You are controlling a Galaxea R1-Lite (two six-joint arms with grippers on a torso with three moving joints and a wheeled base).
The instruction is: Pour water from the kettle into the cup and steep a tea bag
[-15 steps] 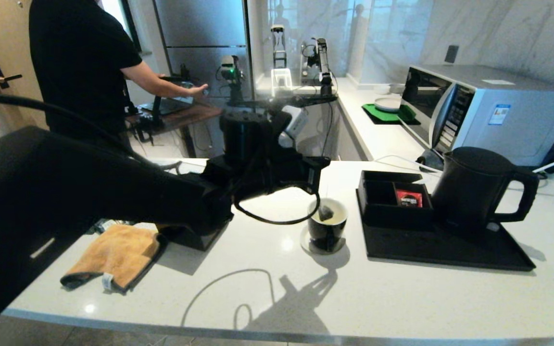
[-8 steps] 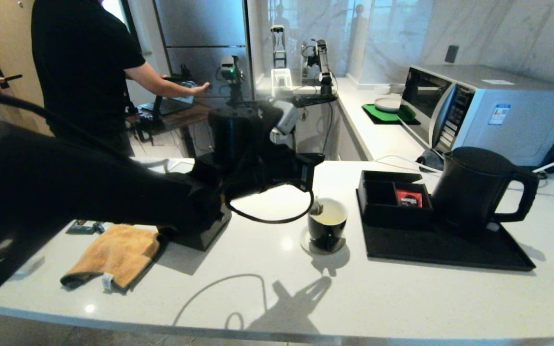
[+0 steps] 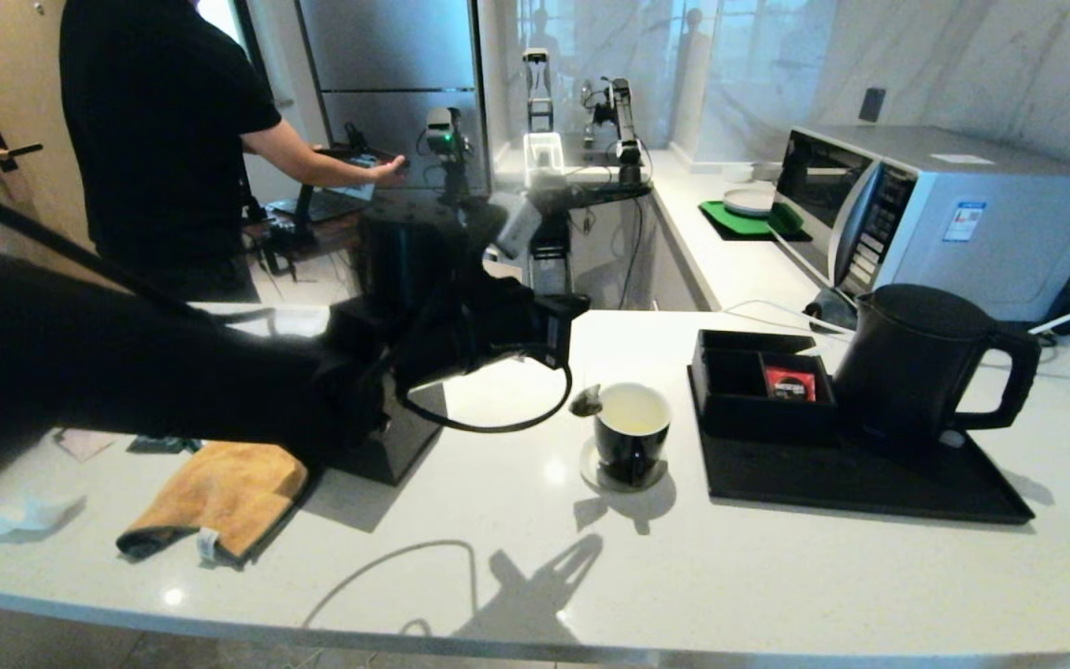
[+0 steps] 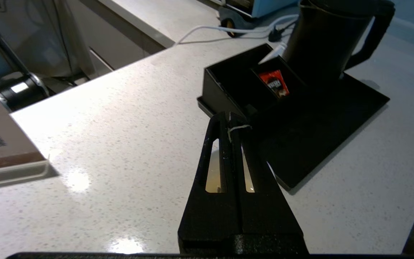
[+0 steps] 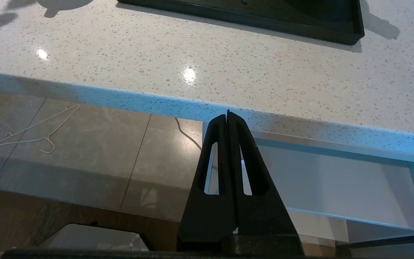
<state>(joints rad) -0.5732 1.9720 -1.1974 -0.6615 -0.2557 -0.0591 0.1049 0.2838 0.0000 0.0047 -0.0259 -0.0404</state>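
Pinching thin white string, my left gripper dangled small dark tea bag mid-frame, just left of glossy black cup. Right gripper clenched, empty, beyond countertop edge.

— Glossy black outside on the cup, white inside. Matt black on the kettle.
— Speckled, polished stone for the countertop. Soft orange fabric for the cloth. Brushed metal on the microwave.
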